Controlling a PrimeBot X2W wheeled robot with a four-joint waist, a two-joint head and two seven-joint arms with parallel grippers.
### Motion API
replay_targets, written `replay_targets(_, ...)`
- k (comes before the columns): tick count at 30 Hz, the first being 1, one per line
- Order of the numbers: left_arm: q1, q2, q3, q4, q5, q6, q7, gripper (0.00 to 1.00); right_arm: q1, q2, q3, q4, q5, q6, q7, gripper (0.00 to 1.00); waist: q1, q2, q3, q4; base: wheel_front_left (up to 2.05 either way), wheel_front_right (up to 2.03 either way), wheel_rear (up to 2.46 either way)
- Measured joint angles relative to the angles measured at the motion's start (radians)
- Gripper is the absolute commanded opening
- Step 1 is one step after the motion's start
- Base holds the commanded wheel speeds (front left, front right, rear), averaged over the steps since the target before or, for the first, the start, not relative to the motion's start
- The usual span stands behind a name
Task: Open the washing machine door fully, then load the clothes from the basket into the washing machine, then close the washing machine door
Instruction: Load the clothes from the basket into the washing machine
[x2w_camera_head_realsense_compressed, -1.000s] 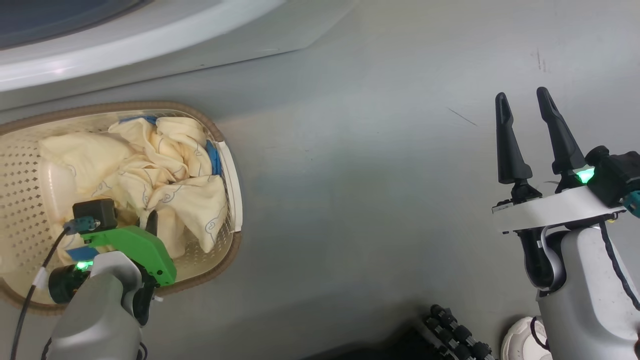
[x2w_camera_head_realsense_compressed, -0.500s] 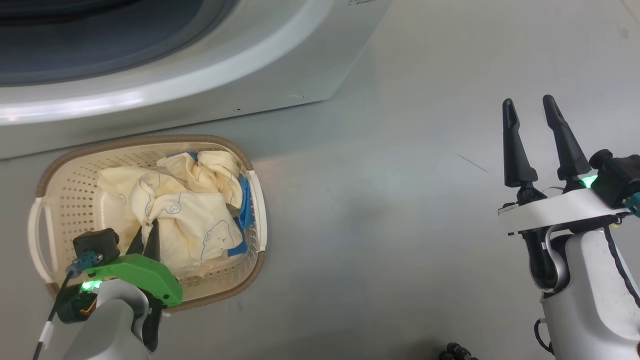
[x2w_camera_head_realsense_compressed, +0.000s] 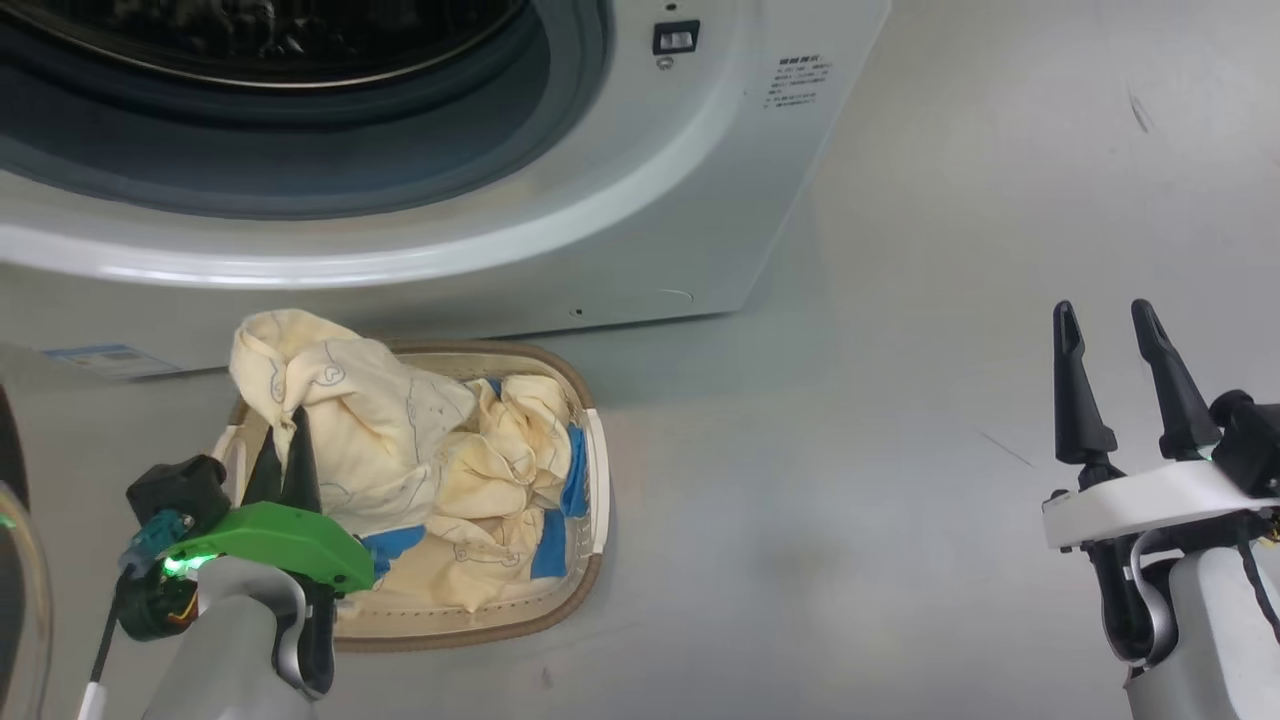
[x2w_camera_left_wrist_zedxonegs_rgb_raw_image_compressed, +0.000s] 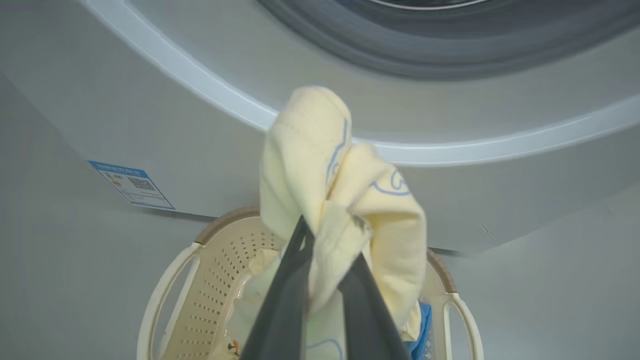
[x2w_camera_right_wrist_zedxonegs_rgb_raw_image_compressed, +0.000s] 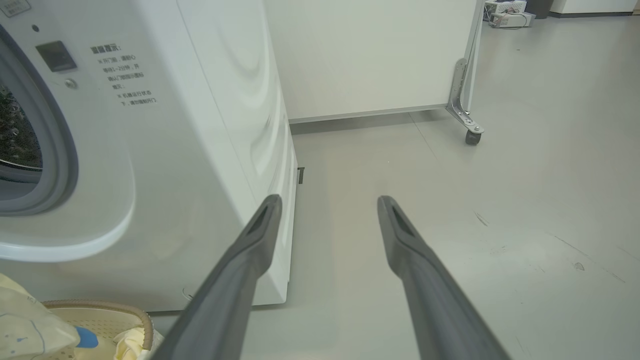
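With left pincer (x2w_camera_left_wrist_zedxonegs_rgb_raw_image_compressed: 330, 237) clenched, grips a bunched fold of soft cream clothes (x2w_camera_left_wrist_zedxonegs_rgb_raw_image_compressed: 310, 150) raised above perforated plastic basket (x2w_camera_left_wrist_zedxonegs_rgb_raw_image_compressed: 210, 300). Holds right pincer (x2w_camera_head_realsense_compressed: 1101, 310) spread, empty, over smooth grey floor (x2w_camera_head_realsense_compressed: 900, 450). Fronts glossy white washing machine (x2w_camera_head_realsense_compressed: 700, 180), round opening just behind basket.

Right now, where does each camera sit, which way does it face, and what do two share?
Head view: on the head, looking down at basket, clothes, washing machine; left gripper and right gripper show.
Left wrist view: on that wrist, facing the machine's front; its fingers pinch clothes.
Right wrist view: on that wrist, facing floor beside the machine; open fingers.
Shared: all see the basket.
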Motion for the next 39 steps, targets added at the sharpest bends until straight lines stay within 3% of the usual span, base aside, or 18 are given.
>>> replay_targets(26,0.418,-0.016,0.05,-0.3,0.082,0.043,0.0,0.0,0.266,0.002,0.015,0.034,0.0,0.0,0.0,1.0,0.0,0.0,-0.362,0.11,0.0,0.0,0.0)
replay_targets(39,0.514,-0.016,0.05,-0.404,0.108,0.044,0.0,0.0,0.291,0.001,0.021,0.015,0.0,0.0,0.0,1.0,0.0,0.0,-0.424,0.109,0.0,0.0,0.0)
